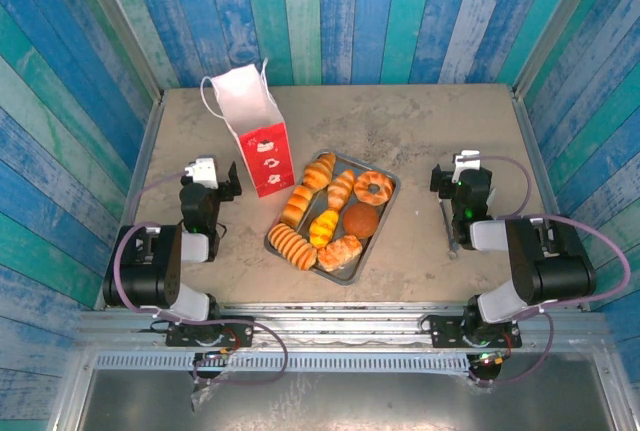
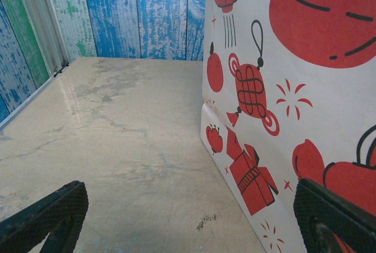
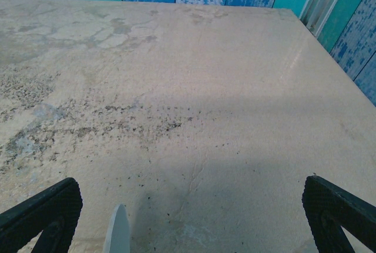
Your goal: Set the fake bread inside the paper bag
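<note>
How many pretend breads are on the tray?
8, all on the grey tray: croissant and long loaf on its left side, second croissant, ring doughnut, brown bun, yellow pastry, ridged loaf, glazed pastry. Another could hide underneath.

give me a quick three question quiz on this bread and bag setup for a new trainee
1. True or false: the paper bag stands upright beside the tray.
2. Which bread lies nearest the right arm? A ring doughnut B pretzel C muffin
3. Left jaws and right jaws: open or shut?
Key: 1 true; 2 A; 3 both open.
</note>
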Tool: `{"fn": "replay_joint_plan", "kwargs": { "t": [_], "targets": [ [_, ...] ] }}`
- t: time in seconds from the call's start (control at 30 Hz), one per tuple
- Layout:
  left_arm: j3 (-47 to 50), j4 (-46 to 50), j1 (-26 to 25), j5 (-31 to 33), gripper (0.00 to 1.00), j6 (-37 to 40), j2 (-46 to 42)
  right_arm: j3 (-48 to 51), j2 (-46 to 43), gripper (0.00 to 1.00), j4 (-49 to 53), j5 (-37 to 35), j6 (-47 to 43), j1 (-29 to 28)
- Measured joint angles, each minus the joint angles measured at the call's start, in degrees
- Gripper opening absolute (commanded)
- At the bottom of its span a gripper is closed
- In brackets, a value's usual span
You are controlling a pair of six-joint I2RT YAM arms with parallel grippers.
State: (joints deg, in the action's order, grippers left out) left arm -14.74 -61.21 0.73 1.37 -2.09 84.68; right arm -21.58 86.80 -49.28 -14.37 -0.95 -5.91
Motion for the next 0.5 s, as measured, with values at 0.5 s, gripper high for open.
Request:
{"fn": "replay_joint_plan", "kwargs": {
  "t": [0.5],
  "targets": [
    [-0.96,10.62,0.00,4.85,0.94,-2.91,-12.17,-3.80,-5.73,1.00,9.94,2.14,-0.66,0.09]
  ]
}}
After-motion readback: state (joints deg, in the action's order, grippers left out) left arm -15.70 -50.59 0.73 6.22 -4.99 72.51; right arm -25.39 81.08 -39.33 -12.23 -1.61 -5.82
